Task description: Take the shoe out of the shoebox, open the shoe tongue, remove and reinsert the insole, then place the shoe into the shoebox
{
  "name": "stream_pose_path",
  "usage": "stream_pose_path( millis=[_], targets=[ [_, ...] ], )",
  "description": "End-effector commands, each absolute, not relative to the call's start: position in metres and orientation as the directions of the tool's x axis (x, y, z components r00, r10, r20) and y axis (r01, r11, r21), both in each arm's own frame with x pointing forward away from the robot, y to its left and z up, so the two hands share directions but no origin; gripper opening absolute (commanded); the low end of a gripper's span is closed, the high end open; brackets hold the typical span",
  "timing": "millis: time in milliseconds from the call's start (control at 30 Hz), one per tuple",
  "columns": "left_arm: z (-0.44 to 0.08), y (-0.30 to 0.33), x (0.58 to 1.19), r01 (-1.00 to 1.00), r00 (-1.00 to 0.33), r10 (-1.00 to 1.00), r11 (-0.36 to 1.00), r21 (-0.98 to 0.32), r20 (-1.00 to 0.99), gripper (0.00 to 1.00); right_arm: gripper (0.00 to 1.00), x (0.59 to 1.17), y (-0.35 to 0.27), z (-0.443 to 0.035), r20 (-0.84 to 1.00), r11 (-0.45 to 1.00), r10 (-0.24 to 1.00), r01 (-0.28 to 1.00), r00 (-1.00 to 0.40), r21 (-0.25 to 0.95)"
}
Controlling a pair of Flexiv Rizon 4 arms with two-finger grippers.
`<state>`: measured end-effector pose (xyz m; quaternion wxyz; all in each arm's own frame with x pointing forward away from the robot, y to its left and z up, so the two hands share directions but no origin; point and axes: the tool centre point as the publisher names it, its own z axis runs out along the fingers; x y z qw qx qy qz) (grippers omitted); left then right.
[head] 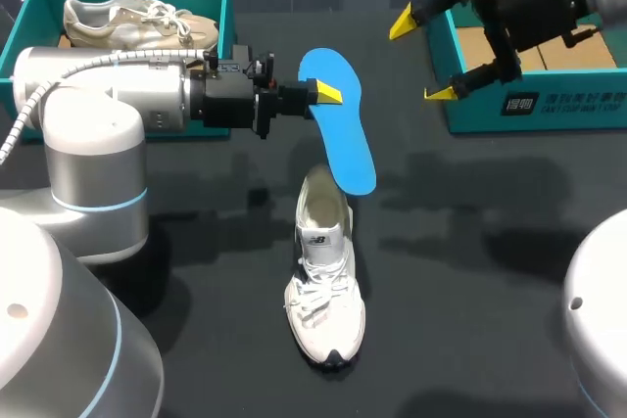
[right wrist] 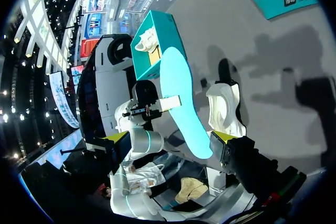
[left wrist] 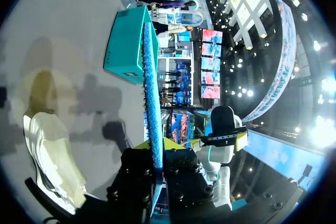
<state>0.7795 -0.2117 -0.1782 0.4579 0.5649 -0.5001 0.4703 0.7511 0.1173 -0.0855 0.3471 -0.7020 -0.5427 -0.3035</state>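
Left shoebox (head: 223, 7): stands at the far left of the table (head: 470, 271) and holds one beige shoe (head: 127, 22).

Left gripper (head: 328, 94): clamped on the blue insole (head: 345, 139) near one end, one finger on each face. The insole is held off the table with its free end well above the opening of the white shoe (head: 325, 271). This hold appears to suit feeding it into the shoe.

White shoe: upright at mid-table, outside both boxes, toe toward the robot.

Right gripper (head: 421, 58): fingers spread wide, holding nothing, over the near corner of the right shoebox (head: 549, 115). It is moving, clear of the insole.

Right shoebox: only bare cardboard floor shows; the arm hides part of it.
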Motion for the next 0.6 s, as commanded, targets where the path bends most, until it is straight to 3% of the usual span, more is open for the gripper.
stream_pose_path(
  millis=[33,600],
  targets=[
    [-0.178,-0.213,0.779,-0.996,0.057,-0.136,-0.081,0.046,0.989,0.00,1.00,0.744,0.123,-0.072,0.585,-0.179,0.775,0.971,0.238,-0.157],
    [-0.178,-0.213,0.779,-0.996,0.057,-0.136,-0.081,0.046,0.989,0.00,1.00,0.748,0.168,-0.049,0.257,-0.161,0.942,0.961,0.217,-0.225]
  ],
)
